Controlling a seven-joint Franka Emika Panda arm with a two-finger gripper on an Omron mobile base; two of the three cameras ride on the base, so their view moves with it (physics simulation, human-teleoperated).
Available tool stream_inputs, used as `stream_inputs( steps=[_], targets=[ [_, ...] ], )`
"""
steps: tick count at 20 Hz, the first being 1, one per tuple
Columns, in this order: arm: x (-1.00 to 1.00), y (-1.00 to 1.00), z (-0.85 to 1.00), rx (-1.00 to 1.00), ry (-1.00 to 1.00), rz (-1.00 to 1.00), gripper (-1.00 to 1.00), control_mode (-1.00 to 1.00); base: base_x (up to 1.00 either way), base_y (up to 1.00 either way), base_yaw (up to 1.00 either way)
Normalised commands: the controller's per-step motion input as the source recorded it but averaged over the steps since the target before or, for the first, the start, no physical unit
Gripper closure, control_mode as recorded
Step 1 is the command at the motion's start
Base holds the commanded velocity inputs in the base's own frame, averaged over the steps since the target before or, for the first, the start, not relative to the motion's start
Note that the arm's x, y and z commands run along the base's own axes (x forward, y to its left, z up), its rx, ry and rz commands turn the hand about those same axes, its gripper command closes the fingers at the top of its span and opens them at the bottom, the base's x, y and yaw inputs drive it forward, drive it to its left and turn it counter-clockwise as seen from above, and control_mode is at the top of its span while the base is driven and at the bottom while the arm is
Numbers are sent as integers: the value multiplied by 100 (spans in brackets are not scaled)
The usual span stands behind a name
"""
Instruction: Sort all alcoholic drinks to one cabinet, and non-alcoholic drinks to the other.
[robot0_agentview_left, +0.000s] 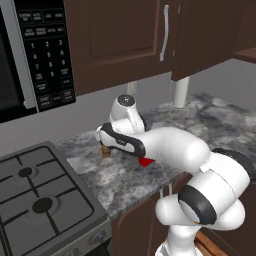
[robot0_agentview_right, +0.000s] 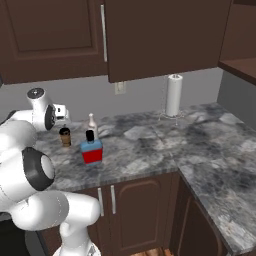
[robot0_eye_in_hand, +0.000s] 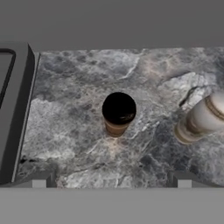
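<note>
A tan coffee cup (robot0_eye_in_hand: 118, 114) with a black lid stands on the marble counter, centred just ahead of my open gripper (robot0_eye_in_hand: 111, 183), which hovers above it with nothing between its fingers. The same cup (robot0_agentview_right: 65, 136) sits under my hand (robot0_agentview_right: 61, 112) near the stove, and its base (robot0_agentview_left: 105, 150) peeks out below the arm. The slim pale bottle (robot0_agentview_right: 91, 123) stands just right of the cup and shows as well in the hand view (robot0_eye_in_hand: 199, 120). The squat blue bottle (robot0_agentview_right: 92, 149) with red label stands nearer the counter's front. Above hangs the dark brown wall cabinet (robot0_agentview_right: 50, 35) with its silver bar handle (robot0_agentview_left: 165, 33).
The stove (robot0_agentview_left: 45, 200) borders the counter on the left, its edge (robot0_eye_in_hand: 17, 109) close to the cup. A microwave (robot0_agentview_left: 35, 55) hangs above it. A paper towel roll (robot0_agentview_right: 173, 95) stands by the back wall. The counter (robot0_agentview_right: 210, 150) wraps round to the right.
</note>
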Motion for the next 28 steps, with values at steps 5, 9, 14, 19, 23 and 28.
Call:
stream_inputs(
  steps=[5,9,14,19,23,28],
  targets=[
    [33,5,-23,0,0,0,-100,-100,0,0,0],
    [31,10,-24,0,0,0,-100,-100,0,0,0],
    [29,10,-23,0,0,0,-100,-100,0,0,0],
    [28,6,-24,0,0,0,-100,-100,0,0,0],
    [26,4,-23,0,0,0,-100,-100,0,0,0],
    [20,3,-25,0,0,0,-100,-100,0,0,0]
  ],
)
